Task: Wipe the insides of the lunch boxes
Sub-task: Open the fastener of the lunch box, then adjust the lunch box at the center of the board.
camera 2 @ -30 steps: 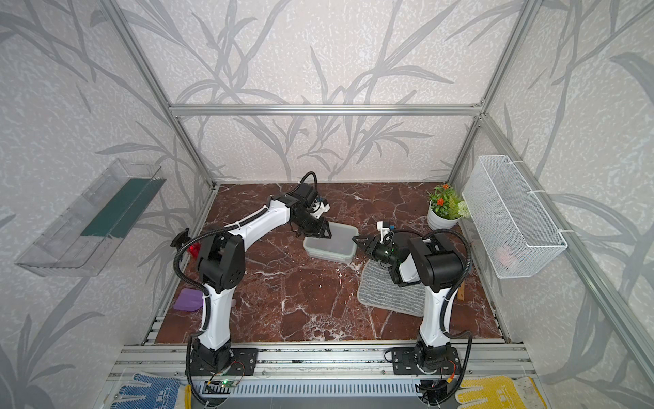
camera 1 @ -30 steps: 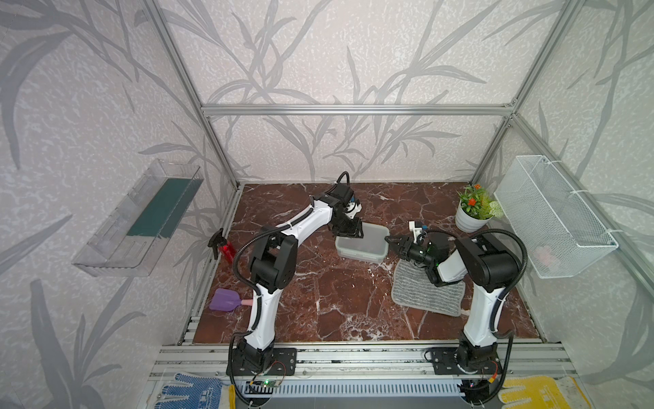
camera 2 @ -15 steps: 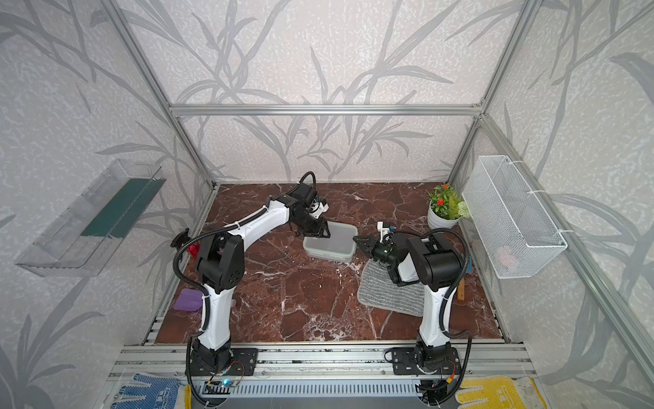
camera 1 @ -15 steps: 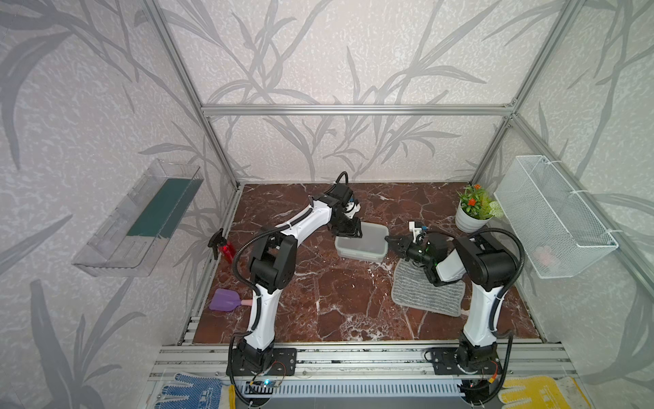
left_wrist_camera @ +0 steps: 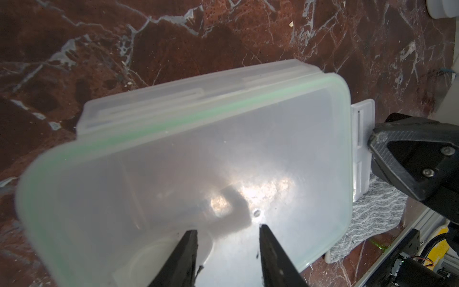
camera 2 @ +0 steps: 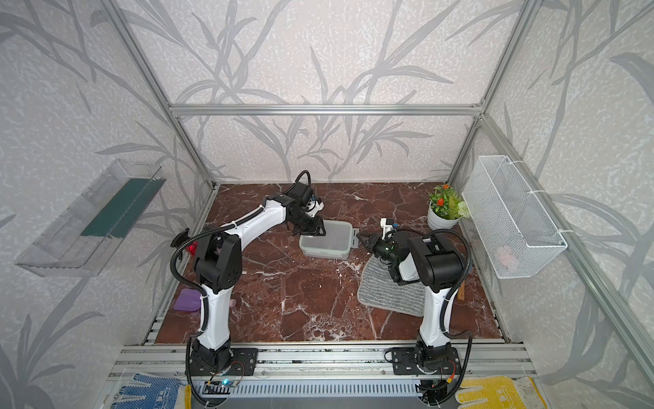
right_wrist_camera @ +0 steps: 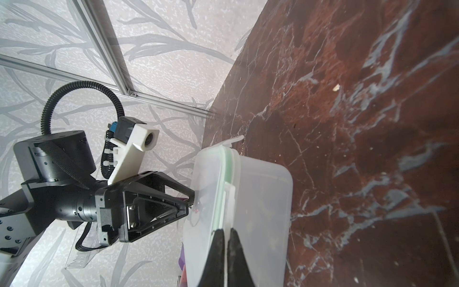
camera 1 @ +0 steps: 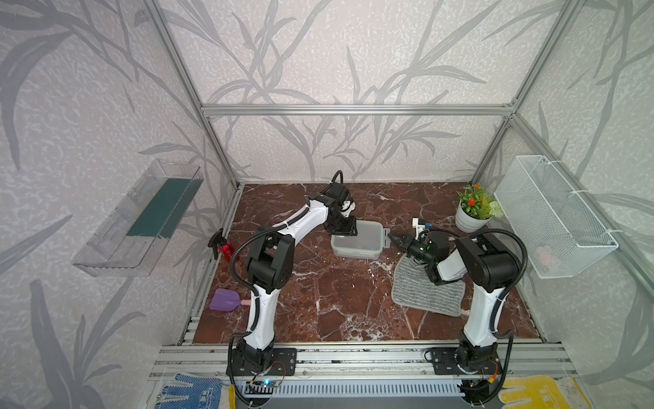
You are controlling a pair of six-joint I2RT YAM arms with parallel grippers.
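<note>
The lunch box (camera 1: 358, 240) (camera 2: 329, 241) is a translucent greyish tub on the marble floor, with its green-rimmed lid (left_wrist_camera: 198, 159) on top. My left gripper (camera 1: 345, 231) (left_wrist_camera: 226, 229) stands over the lid's left end, open, with both fingertips (left_wrist_camera: 189, 244) resting on the lid and nothing between them. My right gripper (camera 1: 392, 236) (right_wrist_camera: 225, 232) is at the box's right end, shut on the lid's white snap clip (left_wrist_camera: 360, 139) (right_wrist_camera: 229, 196). The box's inside is hidden under the lid.
A grey striped cloth (camera 1: 426, 292) lies under the right arm. A potted plant (camera 1: 472, 209) and a white wire basket (camera 1: 552, 216) are at the right wall. On the left are a clear wall tray (camera 1: 141, 216), a red spray bottle (camera 1: 225, 247) and a purple scoop (camera 1: 226, 301).
My right gripper has closed onto the lid's clip at the box's right end. The left gripper stays on the lid, barely narrower.
</note>
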